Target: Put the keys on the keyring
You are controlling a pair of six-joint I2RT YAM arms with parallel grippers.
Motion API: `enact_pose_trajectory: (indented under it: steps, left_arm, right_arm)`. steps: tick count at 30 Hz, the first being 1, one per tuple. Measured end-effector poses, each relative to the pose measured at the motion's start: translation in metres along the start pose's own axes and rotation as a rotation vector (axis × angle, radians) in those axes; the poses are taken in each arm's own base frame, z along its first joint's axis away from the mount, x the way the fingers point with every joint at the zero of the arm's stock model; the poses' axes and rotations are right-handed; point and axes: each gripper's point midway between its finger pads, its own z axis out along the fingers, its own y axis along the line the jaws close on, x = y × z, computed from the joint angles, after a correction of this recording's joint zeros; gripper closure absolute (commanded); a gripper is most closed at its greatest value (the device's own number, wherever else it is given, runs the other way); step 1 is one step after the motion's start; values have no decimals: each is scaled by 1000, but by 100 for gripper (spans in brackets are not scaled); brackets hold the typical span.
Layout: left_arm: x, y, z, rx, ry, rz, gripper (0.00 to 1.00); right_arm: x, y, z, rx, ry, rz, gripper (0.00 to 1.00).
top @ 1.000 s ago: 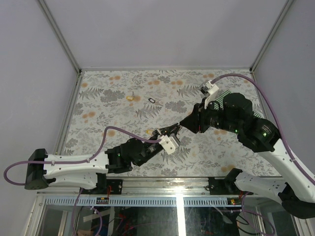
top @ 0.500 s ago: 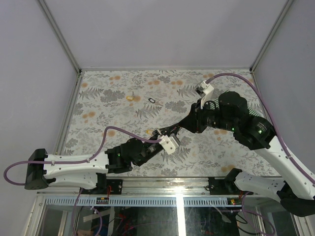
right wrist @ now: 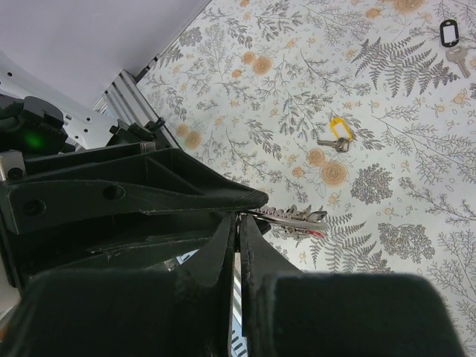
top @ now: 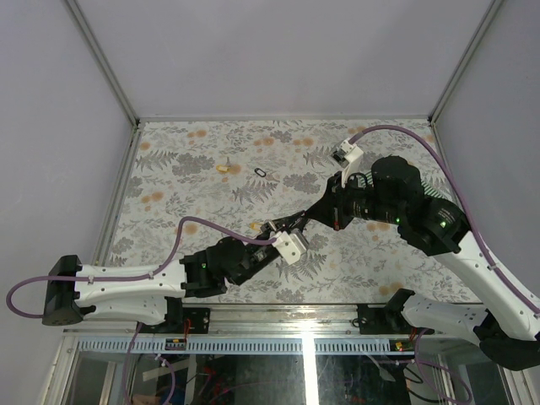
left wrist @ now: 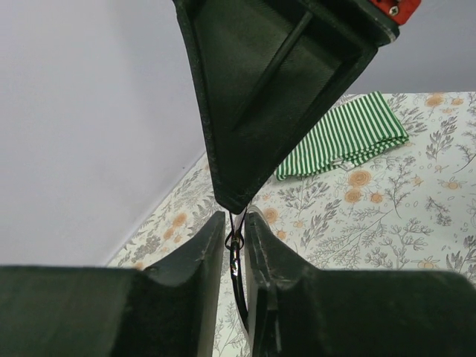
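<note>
Flowered table cover, a striped cloth, and grey enclosure walls

A table cover [top: 211, 152] printed with grey ferns and orange blossoms fills the middle of the overhead view. It is fenced at the back and sides by plain grey walls [top: 270, 51], with slim metal posts [top: 101, 59] running diagonally at the upper corners. A folded green-and-white striped cloth [left wrist: 346, 137] lies flat on the print in the right half of the left wrist view. Along the bottom of the overhead view runs a metal rail [top: 287, 325], with a slotted cable duct [top: 253, 344] just below it.
</note>
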Motion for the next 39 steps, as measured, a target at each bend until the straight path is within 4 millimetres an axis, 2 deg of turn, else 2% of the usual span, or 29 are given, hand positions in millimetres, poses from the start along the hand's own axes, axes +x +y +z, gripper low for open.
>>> enact_pose_trajectory:
  steps: [10,15,18,21,25,27,32,39]
  left_arm:
    - [-7,2,-2,2,-23,-9,77]
    - [-8,2,-2,6,-28,-10,80]
    - [-8,1,-2,10,-30,-10,86]
    - [-9,0,-2,16,-33,-9,99]
    - [-9,-1,-2,21,-35,-12,100]
    - [-10,-1,-2,21,-37,-15,100]
    - [-9,0,-2,18,-35,-20,100]
    - [-7,4,-2,-6,-21,-22,100]
  right_arm:
    - [0,-1,-2,6,4,-7,100]
    - [0,-1,-2,6,5,-7,100]
    - [0,-1,-2,6,5,-8,100]
    - [0,-1,-2,6,4,-9,100]
    - [0,-1,-2,6,4,-10,100]
    - [0,-1,-2,5,4,-14,95]
    - [-1,-1,-4,6,-3,-27,67]
    - [-17,0,-26,25,-139,-68,59]
